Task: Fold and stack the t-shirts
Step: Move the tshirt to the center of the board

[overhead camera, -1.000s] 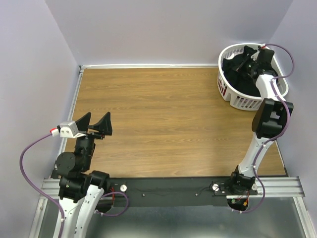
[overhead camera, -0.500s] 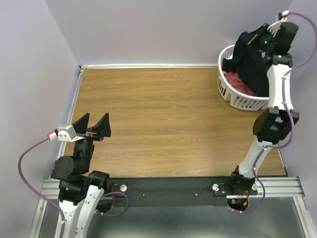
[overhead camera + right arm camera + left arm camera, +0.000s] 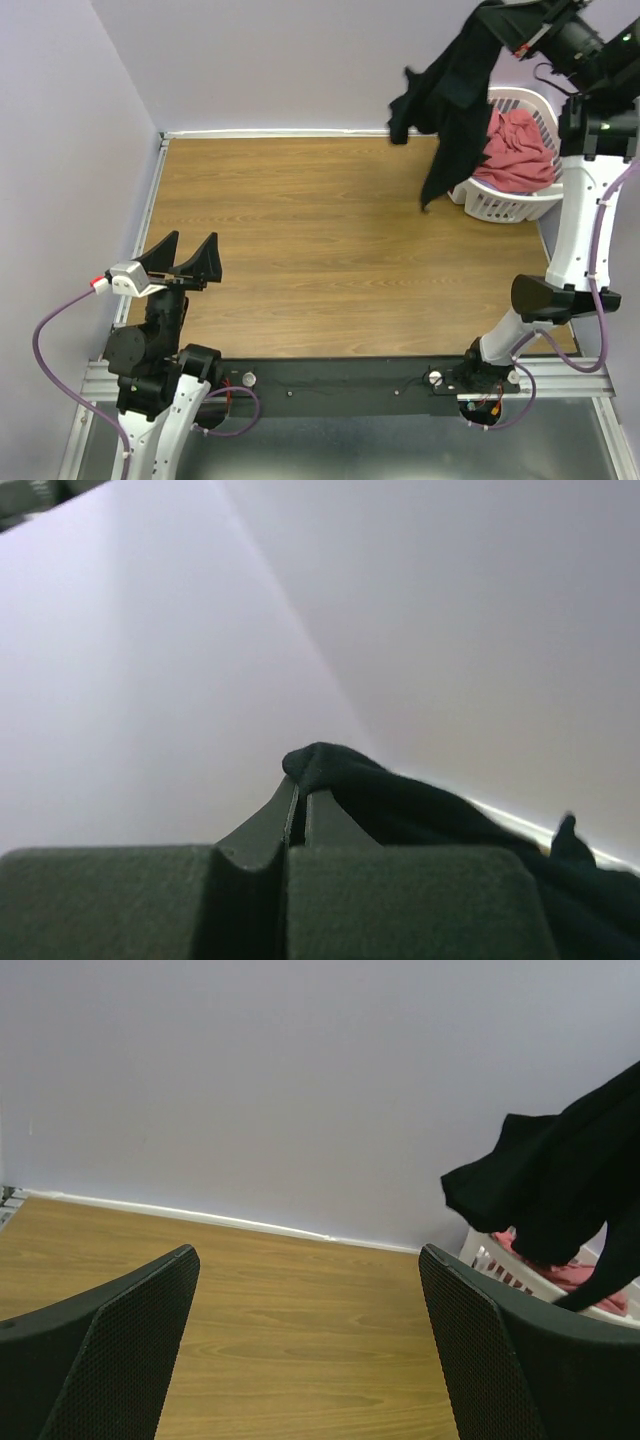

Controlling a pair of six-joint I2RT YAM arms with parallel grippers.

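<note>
right pincer (image 3: 517,35): pressed together on a fold of the black t-shirt (image 3: 455,90), way up high at the far right, above the laundry basket (image 3: 500,207). in the right wrist view its fingers (image 3: 265,825) sit flat against each other with a lump of black cloth poking out past the tips.
left pincer (image 3: 192,240): spread wide with nothing in it, hovering over the near left part of the table (image 3: 330,230) and aimed at the back wall (image 3: 300,60).
black t-shirt: hangs loose from the right pincer, all bunched and twisted. it drapes down in front of the back wall and across the basket's left rim. one sleeve-ish bit sticks out to the left, and the lowest tip dangles over the wood just left of the basket. can't tell if that tip touches the table.
coral-red t-shirt (image 3: 522,150): crumpled in a heap inside the laundry basket, filling most of it.
laundry basket: white slotted plastic, sitting at the far right corner of the table, partly hidden behind the hanging black cloth.
table: brown wood grain.
</note>
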